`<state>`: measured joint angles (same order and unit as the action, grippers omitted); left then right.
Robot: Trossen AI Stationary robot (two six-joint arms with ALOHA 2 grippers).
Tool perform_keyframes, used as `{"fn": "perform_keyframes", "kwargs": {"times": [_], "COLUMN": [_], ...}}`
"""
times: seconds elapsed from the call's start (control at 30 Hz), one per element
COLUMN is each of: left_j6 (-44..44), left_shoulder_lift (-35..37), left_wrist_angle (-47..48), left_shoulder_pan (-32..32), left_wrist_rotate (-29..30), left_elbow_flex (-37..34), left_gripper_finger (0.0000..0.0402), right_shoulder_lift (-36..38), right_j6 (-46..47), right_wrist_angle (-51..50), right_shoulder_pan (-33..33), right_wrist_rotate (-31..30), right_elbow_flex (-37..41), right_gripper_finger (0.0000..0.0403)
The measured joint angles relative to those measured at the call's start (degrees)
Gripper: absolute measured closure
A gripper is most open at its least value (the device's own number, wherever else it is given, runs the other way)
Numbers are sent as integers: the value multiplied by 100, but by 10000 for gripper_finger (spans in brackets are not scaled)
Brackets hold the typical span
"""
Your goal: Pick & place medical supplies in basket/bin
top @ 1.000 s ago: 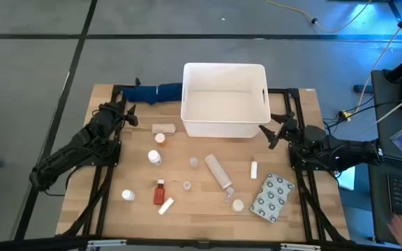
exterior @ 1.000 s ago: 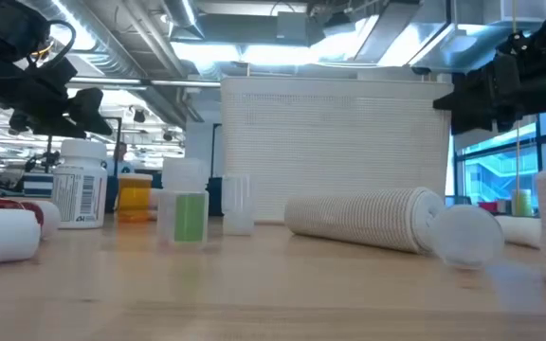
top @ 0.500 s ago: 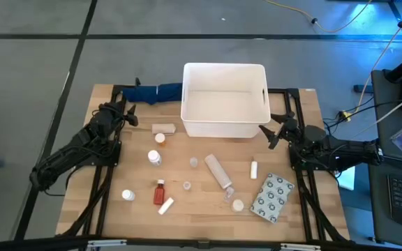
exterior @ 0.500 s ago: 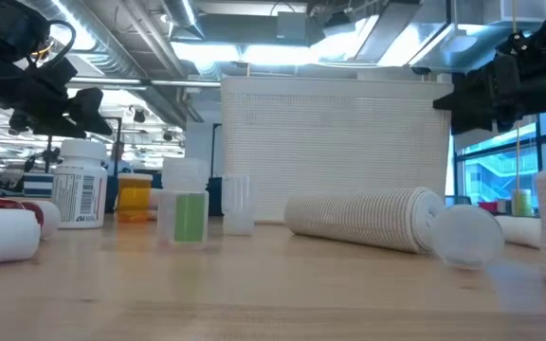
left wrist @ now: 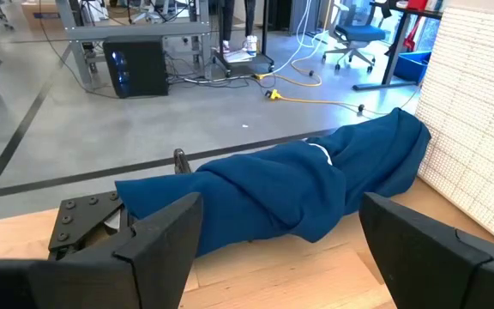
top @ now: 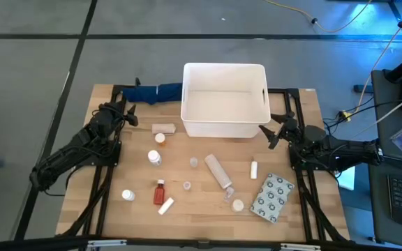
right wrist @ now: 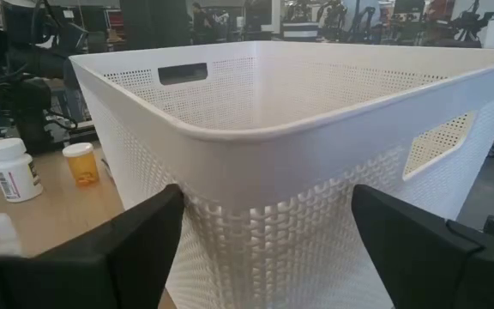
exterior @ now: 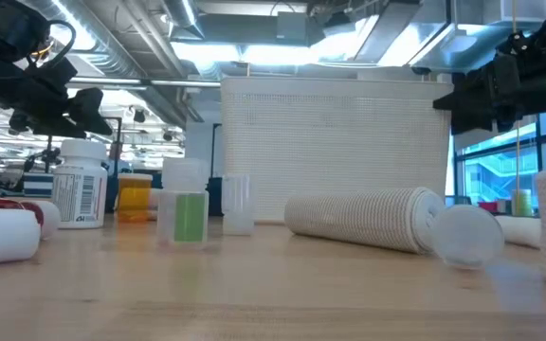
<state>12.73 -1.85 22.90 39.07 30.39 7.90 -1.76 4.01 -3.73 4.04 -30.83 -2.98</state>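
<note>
The white basket (top: pixel 225 100) stands at the table's far middle; its perforated wall (right wrist: pixel 298 197) fills the right wrist view. Supplies lie scattered on the wood in front of it: a large white tube (top: pixel 217 171), a red bottle (top: pixel 160 190), a white pill bottle (top: pixel 155 158), an orange bottle (top: pixel 160 139), small white tubes (top: pixel 254 169) and a grey dotted packet (top: pixel 273 197). My left gripper (top: pixel 128 116) hovers open at the table's left, facing the blue cloth bundle (left wrist: pixel 290 184). My right gripper (top: pixel 276 132) hovers open by the basket's near right corner.
A dark blue cloth bundle (top: pixel 152 93) lies at the far left beside the basket. Black frame rails (top: pixel 103 188) run along both sides of the table. Small clear cups (top: pixel 194 162) and white caps (top: pixel 238 205) sit among the supplies. Bare wood shows along the near edge.
</note>
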Motion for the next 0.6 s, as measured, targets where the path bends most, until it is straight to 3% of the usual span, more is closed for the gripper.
{"fn": "perform_keyframes", "kwargs": {"times": [0.6], "left_j6": [0], "left_shoulder_lift": [1], "left_wrist_angle": [0], "left_shoulder_pan": [0], "left_wrist_rotate": [0], "left_elbow_flex": [0], "left_gripper_finger": [94], "right_shoulder_lift": [2], "right_j6": [60], "right_wrist_angle": [-1], "right_shoulder_pan": [0], "right_wrist_rotate": [4], "right_elbow_flex": [-1], "right_gripper_finger": [66]}}
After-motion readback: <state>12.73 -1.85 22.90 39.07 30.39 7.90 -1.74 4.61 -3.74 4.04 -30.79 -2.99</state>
